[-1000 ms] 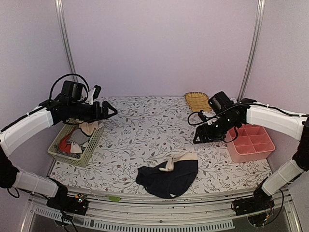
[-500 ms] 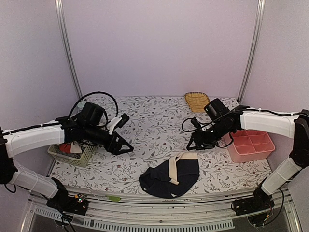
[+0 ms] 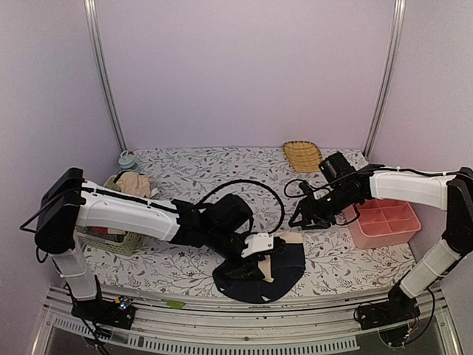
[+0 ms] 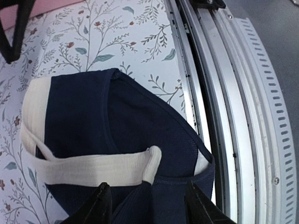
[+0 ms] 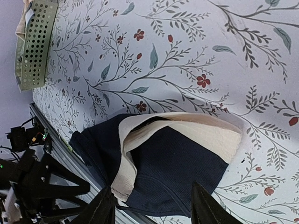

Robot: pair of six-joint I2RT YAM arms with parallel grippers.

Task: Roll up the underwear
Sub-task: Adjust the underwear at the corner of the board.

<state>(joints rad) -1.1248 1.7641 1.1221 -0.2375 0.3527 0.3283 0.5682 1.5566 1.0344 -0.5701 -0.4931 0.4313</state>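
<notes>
Navy-and-cream underwear (image 4: 140,126) | directly under left pincer (image 4: 147,205), spread | near right pincer (image 5: 152,205), spread

Soft, even light, faint shadows. The dark underwear (image 3: 288,270) shows little detail. The side poles (image 3: 103,74) look tilted.

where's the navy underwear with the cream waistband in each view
top external: navy cloth underwear with cream waistband, bottom centre.
left wrist: underwear fills the centre-left.
right wrist: underwear, lower centre.
shared landmark: silver metal rail running right beside it.
</notes>
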